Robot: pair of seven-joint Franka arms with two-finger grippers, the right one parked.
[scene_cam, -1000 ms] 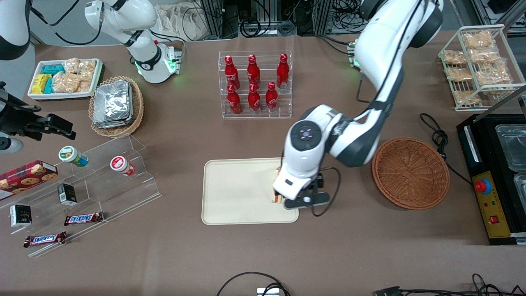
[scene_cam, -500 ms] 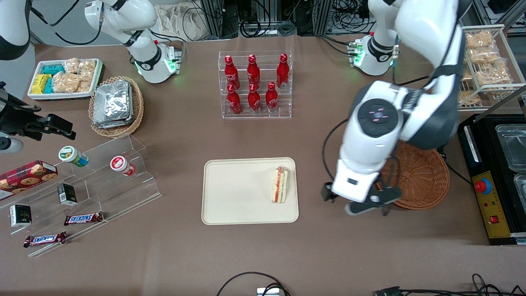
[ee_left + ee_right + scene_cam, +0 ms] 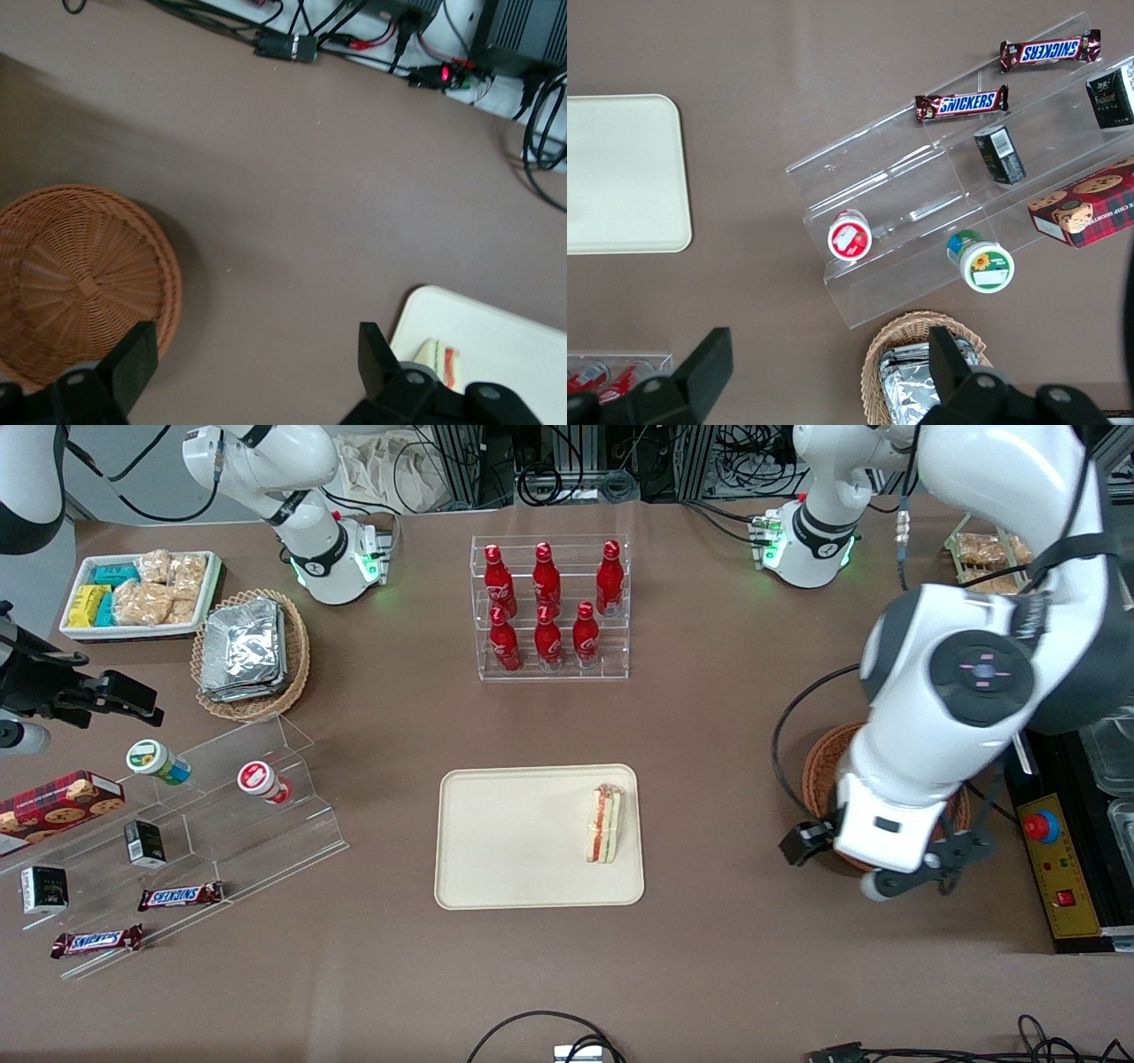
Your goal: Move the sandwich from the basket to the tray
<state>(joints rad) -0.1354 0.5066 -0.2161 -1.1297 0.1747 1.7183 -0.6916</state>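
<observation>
Tool (image 3: 917,872) hangs at lower right of the front frame, above the nearer rim of the basket (image 3: 822,766), w/ the left arm's wrist covering most of the wicker. Its fingers (image 3: 133,361) are spread wide apart w/ nothing between them — released. In the wrist view the basket (image 3: 80,283) looks bare inside, though part of it is cut off by the frame edge, so prob. nothing in it.

Sandwich (image 3: 604,823) stands on its edge on the tray (image 3: 523,841), at center of the front frame, close to the tray's rim on the working arm's side; red & green filling stripes face up. Wrist view catches just a corner of the tray (image 3: 505,341) w/ a bit of the sandwich (image 3: 443,363) on it. Tray and basket are well apart on the brown counter (image 3: 709,957).

Rack of red bottles (image 3: 549,607) sits upper center, farther from the camera than the tray.
</observation>
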